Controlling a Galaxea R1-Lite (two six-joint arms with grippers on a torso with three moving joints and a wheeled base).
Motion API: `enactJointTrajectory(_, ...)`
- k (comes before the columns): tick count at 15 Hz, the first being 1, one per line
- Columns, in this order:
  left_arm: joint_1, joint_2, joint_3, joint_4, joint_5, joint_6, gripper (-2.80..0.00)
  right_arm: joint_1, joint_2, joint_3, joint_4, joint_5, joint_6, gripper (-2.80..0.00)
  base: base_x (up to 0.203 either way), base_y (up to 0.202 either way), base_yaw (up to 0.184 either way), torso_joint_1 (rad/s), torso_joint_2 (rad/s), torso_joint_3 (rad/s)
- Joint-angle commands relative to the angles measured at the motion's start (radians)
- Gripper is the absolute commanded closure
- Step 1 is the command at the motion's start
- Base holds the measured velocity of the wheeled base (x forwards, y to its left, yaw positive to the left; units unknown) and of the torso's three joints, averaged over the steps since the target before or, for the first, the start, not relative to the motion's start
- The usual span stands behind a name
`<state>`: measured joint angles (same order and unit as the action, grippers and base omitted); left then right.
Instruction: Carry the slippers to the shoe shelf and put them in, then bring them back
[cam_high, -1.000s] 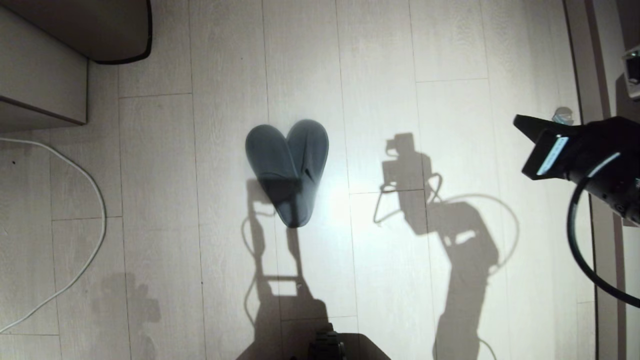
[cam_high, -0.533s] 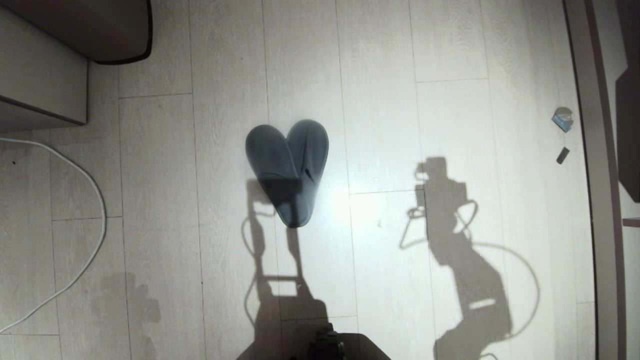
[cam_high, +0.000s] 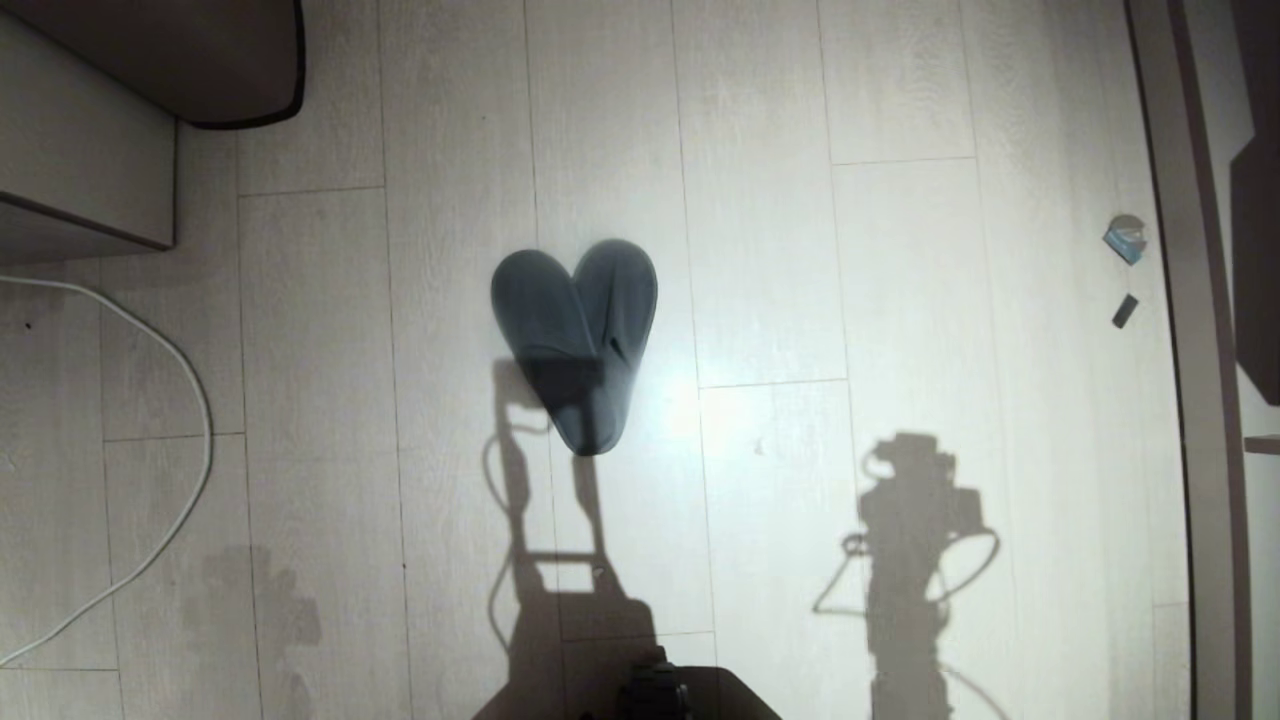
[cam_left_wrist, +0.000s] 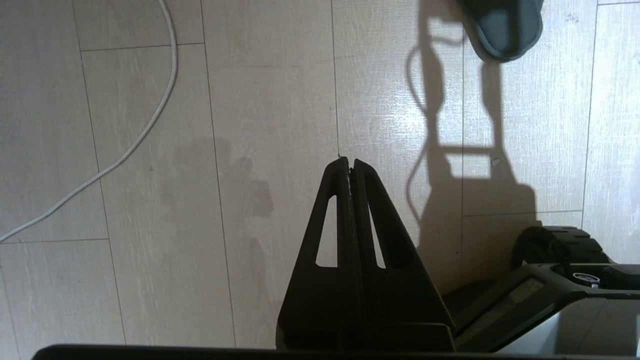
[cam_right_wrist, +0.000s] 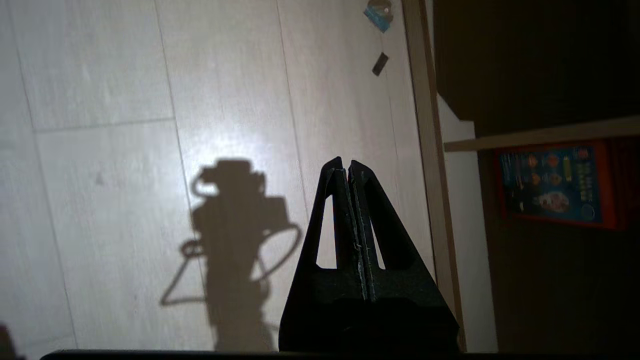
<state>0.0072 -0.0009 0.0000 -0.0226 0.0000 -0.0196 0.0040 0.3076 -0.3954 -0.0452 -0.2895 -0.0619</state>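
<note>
The dark grey slippers (cam_high: 577, 335) lie together on the pale wood floor in the middle of the head view, toes spread away from me, heels overlapping. One heel end of the slippers (cam_left_wrist: 505, 27) shows at the edge of the left wrist view. My left gripper (cam_left_wrist: 348, 162) hangs shut and empty above bare floor, well short of them. My right gripper (cam_right_wrist: 346, 162) is shut and empty too, over bare floor near the skirting. Neither arm is in the head view; only their shadows fall on the floor. The shoe shelf is out of view.
A white cable (cam_high: 170, 400) loops over the floor at the left. A pale cabinet corner (cam_high: 90, 190) and a dark rounded edge (cam_high: 250, 100) stand far left. Small scraps (cam_high: 1126, 240) lie by the right skirting (cam_high: 1175, 300). A shelf unit holding a colourful box (cam_right_wrist: 552, 185) stands right.
My right arm, raised at the right edge of the head view a second ago, has drawn back out of sight; its shadow has slid toward me. The slippers have not moved.
</note>
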Motion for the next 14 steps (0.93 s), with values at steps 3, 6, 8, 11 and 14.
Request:
enactJointTrajectory(3,0.000,0.001,0.008,0.000,0.000,-0.002,0.00,-0.011,-0.268,0.218,0.070,0.118,-0.016,0.00,0.000,0.000,0.000,0.000,0.00,0.000)
enactJointTrajectory(6,0.000,0.001,0.008,0.000,0.000,-0.002,0.00,-0.010,-0.304,0.388,0.004,0.251,-0.012,0.00,0.000,0.000,0.000,0.000,0.00,0.000)
enactJointTrajectory(8,0.000,0.001,0.008,0.000,0.000,-0.002,0.00,-0.010,-0.307,0.388,0.082,0.293,-0.012,0.00,0.000,0.000,0.000,0.000,0.00,0.000)
enactJointTrajectory(11,0.000,0.001,0.008,0.000,0.000,-0.002,0.00,-0.009,-0.307,0.391,0.059,0.299,-0.006,0.00,0.000,0.000,0.000,0.000,0.00,0.011)
enactJointTrajectory(14,0.000,0.001,0.008,0.000,0.000,-0.002,0.00,-0.009,-0.308,0.391,0.057,0.302,-0.009,0.00,0.000,0.000,0.000,0.001,0.00,0.118)
